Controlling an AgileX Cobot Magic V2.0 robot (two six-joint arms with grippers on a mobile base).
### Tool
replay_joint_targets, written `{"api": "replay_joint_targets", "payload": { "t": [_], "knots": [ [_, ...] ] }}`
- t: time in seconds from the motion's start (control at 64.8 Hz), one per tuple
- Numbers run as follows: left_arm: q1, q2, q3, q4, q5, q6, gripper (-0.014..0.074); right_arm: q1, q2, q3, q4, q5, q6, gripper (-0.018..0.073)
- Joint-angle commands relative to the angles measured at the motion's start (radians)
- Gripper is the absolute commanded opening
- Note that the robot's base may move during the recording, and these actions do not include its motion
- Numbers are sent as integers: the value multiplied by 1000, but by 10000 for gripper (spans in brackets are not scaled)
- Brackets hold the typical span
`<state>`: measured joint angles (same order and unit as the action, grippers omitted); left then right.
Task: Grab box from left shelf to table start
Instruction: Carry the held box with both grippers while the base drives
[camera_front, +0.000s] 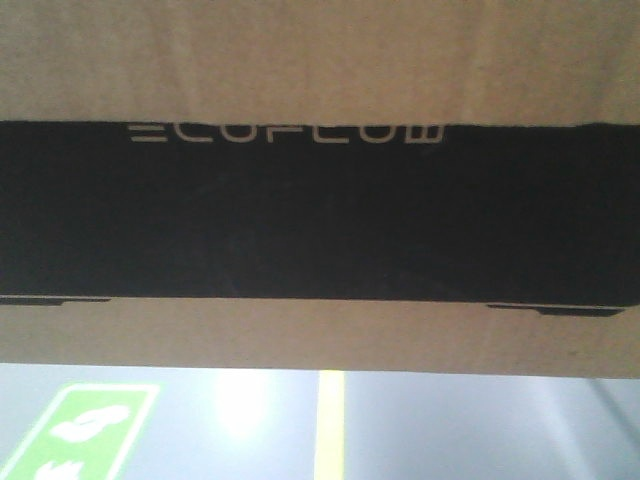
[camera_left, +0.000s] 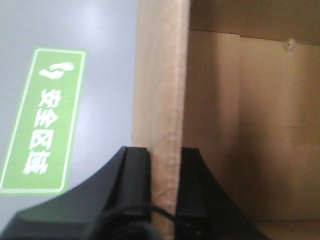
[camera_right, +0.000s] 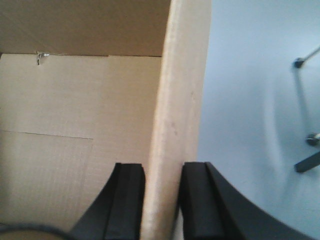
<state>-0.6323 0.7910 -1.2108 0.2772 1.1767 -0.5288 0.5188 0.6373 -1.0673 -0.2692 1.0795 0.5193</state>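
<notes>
The box (camera_front: 320, 60) fills most of the front view, brown cardboard with a black panel lettered "ECOFLOW", held off the grey floor. In the left wrist view my left gripper (camera_left: 164, 155) is shut on the box's left wall (camera_left: 160, 75), one black finger outside, one inside. In the right wrist view my right gripper (camera_right: 162, 172) is shut on the right wall (camera_right: 180, 90) the same way. The box's bare inside (camera_right: 75, 100) shows in both wrist views. The left shelf and the table are out of view.
Below the box lies a shiny grey floor (camera_front: 480, 430) with a yellow line (camera_front: 330, 425) and a green safety sign (camera_front: 85, 430), which also shows as the green sign (camera_left: 45, 120). Dark chair or stand legs (camera_right: 307, 150) stand at the right.
</notes>
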Motion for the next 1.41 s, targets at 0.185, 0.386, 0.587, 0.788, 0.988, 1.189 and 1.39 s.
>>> {"api": "replay_joint_targets", "payload": {
  "t": [0.185,0.386,0.587,0.788,0.988,1.189,1.39],
  "knots": [
    [-1,-10,-39,-9,-164,-20,-102,0,2,-34,-51,-100,-9,56],
    [-1,-10,-39,-9,-164,-20,-102,0,2,-34,-51,-100,-9,56],
    [-1,-10,-39,-9,-164,-20,-102,0,2,-34,-51,-100,-9,56],
    [-1,-10,-39,-9,-164,-20,-102,0,2,-34,-51,-100,-9,56],
    [-1,-10,-39,-9,-164,-20,-102,0,2,-34,-51,-100,-9,56],
    [-1,-10,-39,-9,-164,-20,-102,0,2,-34,-51,-100,-9,56],
    [-1,-10,-39,-9,-164,-20,-102,0,2,-34,-51,-100,-9,56]
  ]
}}
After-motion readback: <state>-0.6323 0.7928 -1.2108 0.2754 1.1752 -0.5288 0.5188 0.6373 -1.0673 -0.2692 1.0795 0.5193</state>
